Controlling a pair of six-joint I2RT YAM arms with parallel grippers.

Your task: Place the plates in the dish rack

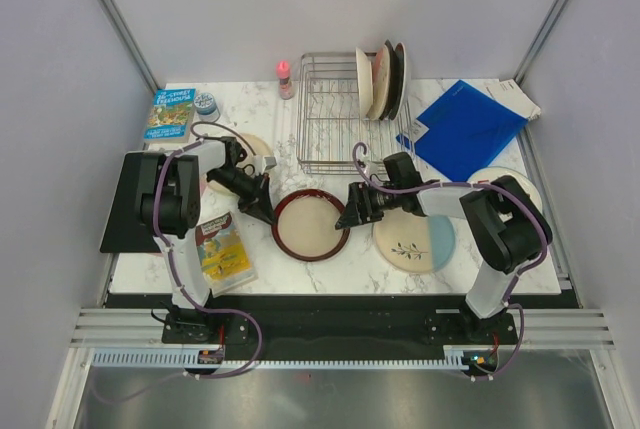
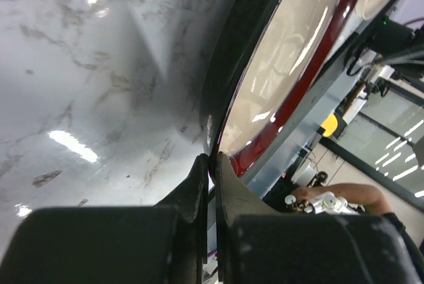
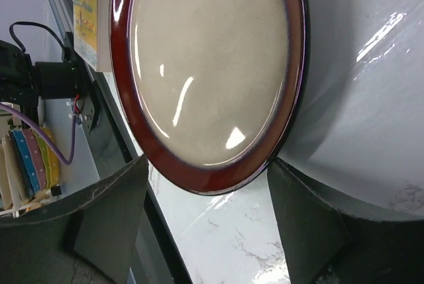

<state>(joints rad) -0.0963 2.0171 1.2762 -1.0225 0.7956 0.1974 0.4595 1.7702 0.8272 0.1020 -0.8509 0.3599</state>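
Red-rimmed cream plate (image 1: 311,226) is held tilted off the marble tabletop (image 1: 330,274) at the centre of the top view, just below the wire dish rack (image 1: 335,119) and apart from it. The left gripper (image 1: 268,211) sits at the plate's left edge. Its wrist view shows the left gripper (image 2: 212,163) with its fingers pressed together on the thin rim, one above and one under, so it holds the plate by the lip. That is probably the only hold a flat plate offers. The edge is already off the marble.

The right gripper (image 1: 350,217) faces the opposite edge with its fingers wide. In its own view the right gripper (image 3: 205,181) has its fingers spread on either side of the plate's (image 3: 212,65) rim, holding nothing. It seems placed to steady the plate or take it over.

Four plates (image 1: 382,79) already stand upright at the rack's right end, leaving the left slots free. A twig-motif plate (image 1: 420,244) waits lower right, under the right arm. The blue folder (image 1: 465,129) lies just right of the rack.
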